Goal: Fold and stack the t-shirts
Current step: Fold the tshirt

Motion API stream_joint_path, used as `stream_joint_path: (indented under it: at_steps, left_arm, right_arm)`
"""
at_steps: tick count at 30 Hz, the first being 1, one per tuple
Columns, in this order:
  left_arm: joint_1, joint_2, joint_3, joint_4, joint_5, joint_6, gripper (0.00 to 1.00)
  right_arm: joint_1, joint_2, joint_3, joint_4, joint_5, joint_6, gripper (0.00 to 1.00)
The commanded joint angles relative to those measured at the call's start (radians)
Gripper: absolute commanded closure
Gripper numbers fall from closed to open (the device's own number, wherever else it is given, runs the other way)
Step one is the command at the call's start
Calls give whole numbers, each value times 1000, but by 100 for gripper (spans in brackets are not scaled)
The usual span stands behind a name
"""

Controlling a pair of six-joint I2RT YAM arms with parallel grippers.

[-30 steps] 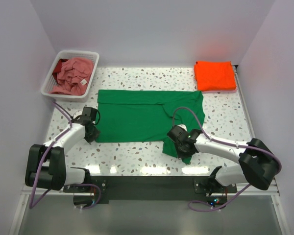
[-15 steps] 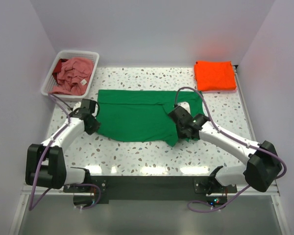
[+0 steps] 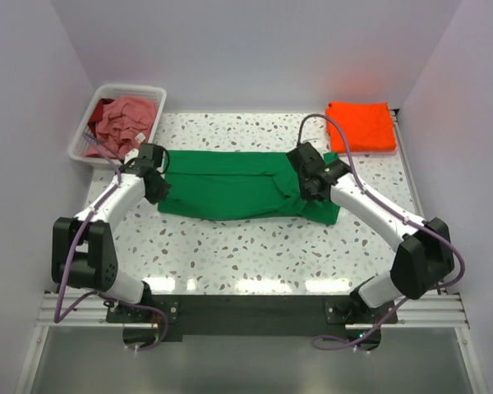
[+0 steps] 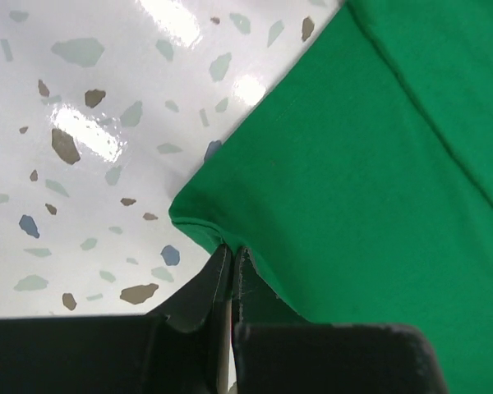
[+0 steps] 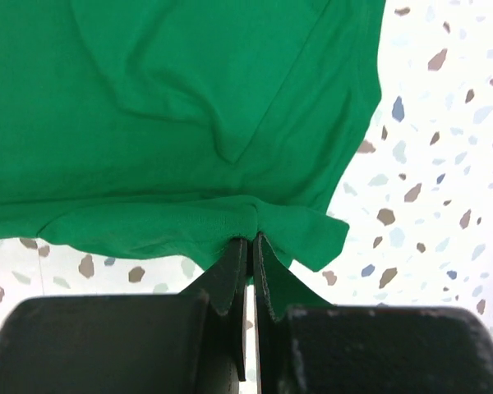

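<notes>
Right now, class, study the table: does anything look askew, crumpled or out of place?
The green t-shirt is mid-fold and lopsided: its right end bunches and sags nearer than the left. The pink t-shirt lies crumpled in the basket, unfolded.

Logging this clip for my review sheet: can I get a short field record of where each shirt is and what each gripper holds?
green t-shirt: lies as a wide band across the table, pinched at both ends
left gripper: shut on the green t-shirt's left edge
right gripper: shut on a fold at its right end
orange t-shirt: folded flat, far right corner
pink t-shirt: crumpled inside the basket, far left corner
stack: not yet made; the three shirts lie apart
</notes>
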Motion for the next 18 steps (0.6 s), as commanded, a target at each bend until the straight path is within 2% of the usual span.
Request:
stream_joint_path:
  at_steps: [1,5,18]
  left_arm:
    - [8,21,81,-17,-63,-10,100]
    - [16,87,179,-49,-89,-11,100]
    - [22,245,328,-57,-99,-1,100]
  right_arm:
    - [-26,29,86,7,10,-48,100]
    - [-52,89,149,13,-8,-85,100]
    - [-113,266,330,22,-57,-182,100]
